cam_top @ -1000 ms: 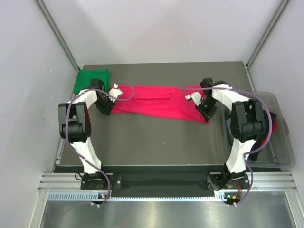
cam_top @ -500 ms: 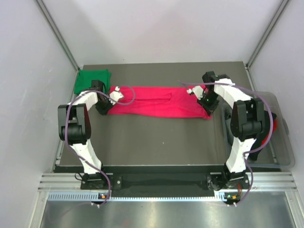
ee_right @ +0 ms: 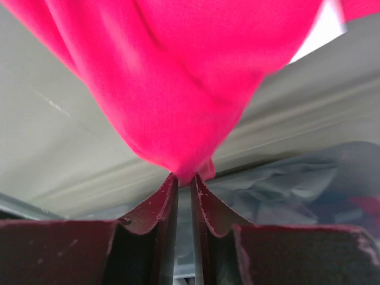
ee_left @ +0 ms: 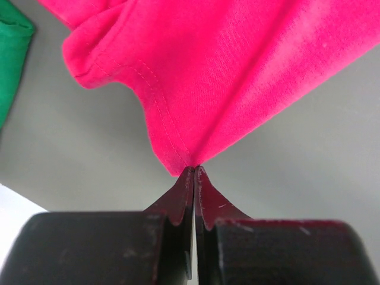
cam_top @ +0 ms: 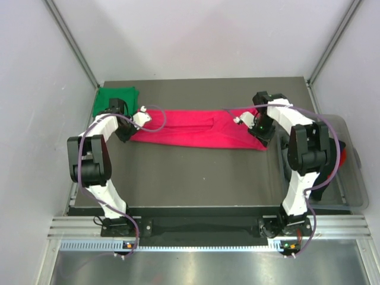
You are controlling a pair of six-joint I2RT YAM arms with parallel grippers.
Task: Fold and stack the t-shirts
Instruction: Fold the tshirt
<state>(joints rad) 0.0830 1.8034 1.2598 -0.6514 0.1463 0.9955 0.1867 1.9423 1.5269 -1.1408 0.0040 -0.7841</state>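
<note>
The crimson-pink t-shirt (cam_top: 196, 127) lies as a long band on the surface (cam_top: 196, 178), one end just beside the folded green t-shirt (cam_top: 116, 96). The left end effector (ee_left: 194, 169) is clamped shut on that near corner. The right end effector (ee_right: 184, 176), jaws a slit apart, pinches the end farthest from the green t-shirt. Level pinches and taut cloth should lay the fold flat.
</note>
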